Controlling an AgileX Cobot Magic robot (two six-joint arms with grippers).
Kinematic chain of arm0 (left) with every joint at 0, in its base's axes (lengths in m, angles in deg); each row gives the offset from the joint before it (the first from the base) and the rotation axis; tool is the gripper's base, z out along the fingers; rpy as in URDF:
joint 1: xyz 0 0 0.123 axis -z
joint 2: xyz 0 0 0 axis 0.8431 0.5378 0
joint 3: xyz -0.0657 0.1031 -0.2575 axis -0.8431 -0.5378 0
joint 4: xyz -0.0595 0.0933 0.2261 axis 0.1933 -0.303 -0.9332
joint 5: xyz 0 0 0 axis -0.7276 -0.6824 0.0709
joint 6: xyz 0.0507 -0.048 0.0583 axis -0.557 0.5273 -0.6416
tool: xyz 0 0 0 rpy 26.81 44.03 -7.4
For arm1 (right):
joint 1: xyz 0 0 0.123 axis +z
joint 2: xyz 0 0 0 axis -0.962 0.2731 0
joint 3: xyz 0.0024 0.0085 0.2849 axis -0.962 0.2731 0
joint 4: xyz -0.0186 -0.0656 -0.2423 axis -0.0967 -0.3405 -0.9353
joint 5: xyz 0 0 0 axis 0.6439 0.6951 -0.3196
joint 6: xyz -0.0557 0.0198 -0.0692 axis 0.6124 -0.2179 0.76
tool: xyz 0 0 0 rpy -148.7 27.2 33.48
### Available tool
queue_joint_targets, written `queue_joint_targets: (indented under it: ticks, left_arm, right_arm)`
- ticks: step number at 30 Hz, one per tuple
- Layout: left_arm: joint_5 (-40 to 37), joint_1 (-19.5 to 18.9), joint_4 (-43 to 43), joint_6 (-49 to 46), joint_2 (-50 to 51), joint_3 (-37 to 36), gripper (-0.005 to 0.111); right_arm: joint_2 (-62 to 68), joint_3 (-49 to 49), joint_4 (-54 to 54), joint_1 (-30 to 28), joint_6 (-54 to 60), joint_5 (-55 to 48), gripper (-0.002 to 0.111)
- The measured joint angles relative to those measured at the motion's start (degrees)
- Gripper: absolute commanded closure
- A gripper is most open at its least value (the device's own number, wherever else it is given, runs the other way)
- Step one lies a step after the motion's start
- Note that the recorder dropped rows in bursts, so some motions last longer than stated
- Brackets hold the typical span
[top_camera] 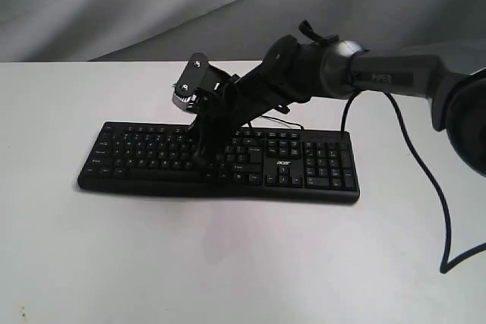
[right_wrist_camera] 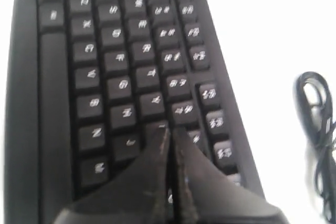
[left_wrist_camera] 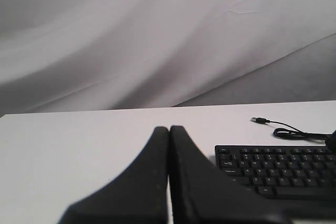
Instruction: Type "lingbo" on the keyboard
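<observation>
A long black keyboard [top_camera: 152, 157] lies flat across the middle of a white table [top_camera: 243, 263], its long side running left to right in the exterior view. Its number pad [top_camera: 330, 161] is at the right end, with a small white acer logo [top_camera: 282, 163] just left of the pad. The right arm [top_camera: 380, 77] reaches in from the right edge and slopes down over the keyboard, hiding part of the middle key rows. The right hand [top_camera: 203, 163] points down at the letter keys near the keyboard's centre. It is clenched, its two fingers pressed flat together and grasping nothing. In the right wrist view the tips sit at a key, but the legends are too blurred to read, and whether the key is pressed cannot be told. A thin black cable [left_wrist_camera: 294, 132] lies looped on the table behind the keyboard, and its USB plug [left_wrist_camera: 258, 120] rests loose on the bare surface. A thicker black lead [top_camera: 425, 180] hangs from the right arm and trails over the table's right side. The left hand [left_wrist_camera: 169, 128] is also clenched and holds nothing. It sits off the keyboard's left end, apart from it. Grey draped cloth [top_camera: 152, 5] fills the background behind the table.
</observation>
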Motion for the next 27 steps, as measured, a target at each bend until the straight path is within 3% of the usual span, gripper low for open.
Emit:
queue_joint_targets:
  ticks: [27]
  left_arm:
    - [0.00, 0.00, 0.00, 0.00, 0.00, 0.00, 0.106]
  right_arm:
    - [3.74, -2.99, -1.71, 0.40, -3.46, -0.68, 0.108]
